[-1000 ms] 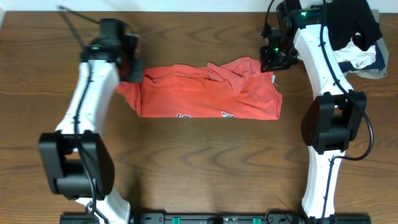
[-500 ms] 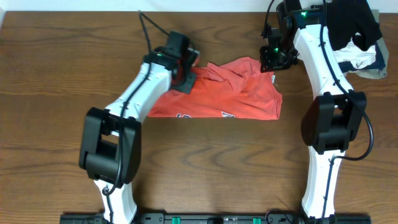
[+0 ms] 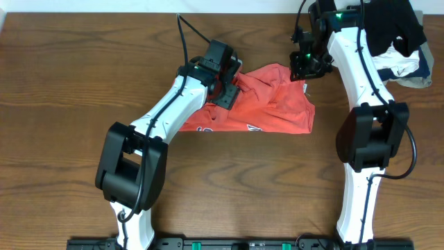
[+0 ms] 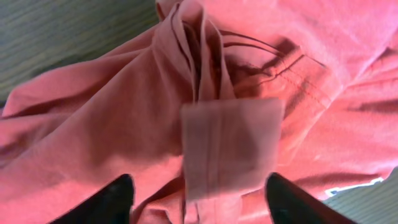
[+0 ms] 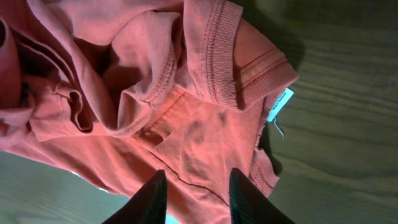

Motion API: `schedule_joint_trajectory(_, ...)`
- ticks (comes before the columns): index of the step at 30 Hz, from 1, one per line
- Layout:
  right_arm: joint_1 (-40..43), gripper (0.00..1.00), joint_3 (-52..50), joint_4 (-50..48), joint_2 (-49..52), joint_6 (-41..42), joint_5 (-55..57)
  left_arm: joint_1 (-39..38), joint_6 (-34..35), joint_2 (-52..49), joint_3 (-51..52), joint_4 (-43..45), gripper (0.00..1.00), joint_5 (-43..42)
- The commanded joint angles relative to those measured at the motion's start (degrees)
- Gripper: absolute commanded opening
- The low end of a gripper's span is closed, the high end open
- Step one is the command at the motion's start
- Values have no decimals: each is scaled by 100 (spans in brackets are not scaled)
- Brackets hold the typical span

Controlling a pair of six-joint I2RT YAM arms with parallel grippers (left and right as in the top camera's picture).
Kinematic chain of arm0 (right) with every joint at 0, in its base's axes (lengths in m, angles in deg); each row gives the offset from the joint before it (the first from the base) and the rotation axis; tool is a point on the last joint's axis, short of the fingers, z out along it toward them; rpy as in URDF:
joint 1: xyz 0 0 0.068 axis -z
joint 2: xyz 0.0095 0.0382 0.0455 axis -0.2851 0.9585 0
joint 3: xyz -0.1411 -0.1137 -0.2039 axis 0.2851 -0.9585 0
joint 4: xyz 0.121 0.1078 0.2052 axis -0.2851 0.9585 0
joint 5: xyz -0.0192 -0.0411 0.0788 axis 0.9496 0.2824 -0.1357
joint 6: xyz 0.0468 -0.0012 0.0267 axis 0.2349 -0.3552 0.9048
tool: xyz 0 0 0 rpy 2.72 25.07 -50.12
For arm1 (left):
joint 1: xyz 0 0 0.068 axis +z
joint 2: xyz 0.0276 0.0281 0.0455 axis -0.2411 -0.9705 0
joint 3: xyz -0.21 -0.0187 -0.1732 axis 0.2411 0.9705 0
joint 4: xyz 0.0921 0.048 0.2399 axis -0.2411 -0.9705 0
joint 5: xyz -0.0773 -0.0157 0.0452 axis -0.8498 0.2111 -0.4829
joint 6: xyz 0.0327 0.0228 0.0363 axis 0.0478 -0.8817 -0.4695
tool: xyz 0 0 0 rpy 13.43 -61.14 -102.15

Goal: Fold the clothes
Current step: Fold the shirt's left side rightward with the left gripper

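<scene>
Surface: dark wood-grain table (image 3: pixel 62 104), seen from overhead. Item, left arm (image 3: pixel 163 118): white and black, reaching from the near edge diagonally towards the far centre. Item, left gripper (image 3: pixel 227 90): poised over the middle of the T-shirt; in its wrist view the fingers (image 4: pixel 112 199) stand wide apart, with a folded band of cloth lying between them and not clamped. Item, T-shirt (image 3: pixel 277 104): coral-red, rumpled, lying flat on the far half of the table, centre to right of centre, between the two arms; small print (image 3: pixel 250 128) along its near edge; ribbed collar (image 5: pixel 217 56) and white neck tag (image 5: pixel 281 102) at its right end. Item, right gripper (image 3: pixel 305 66): at the shirt's far right corner, fingers (image 5: pixel 149 199) parted above the cloth near the collar, nothing pinched. Item, heap of garments (image 3: pixel 399 42): black, white, navy and grey, at the far right corner of the table.
</scene>
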State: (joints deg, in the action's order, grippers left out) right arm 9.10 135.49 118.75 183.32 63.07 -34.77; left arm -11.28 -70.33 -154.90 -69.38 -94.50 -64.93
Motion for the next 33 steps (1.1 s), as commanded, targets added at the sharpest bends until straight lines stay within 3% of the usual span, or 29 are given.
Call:
schedule_joint_trajectory(1,-31,34,17,7,11,35,-46,2,9,33,15,59,73,-17)
schedule_joint_trajectory(11,-31,42,-63,-55,13,35,-24,4,7,363,-118,-74,83,-15)
schedule_joint_trajectory(17,-26,50,-758,-588,13,35,-175,168,7,955,-122,-337,90,72)
schedule_joint_trajectory(25,-4,66,-2000,-1635,13,125,-450,885,4,1602,-122,-693,99,74)
schedule_joint_trajectory(33,400,75,-2269,-1659,11,149,-282,1657,7,1615,-111,-876,100,70)
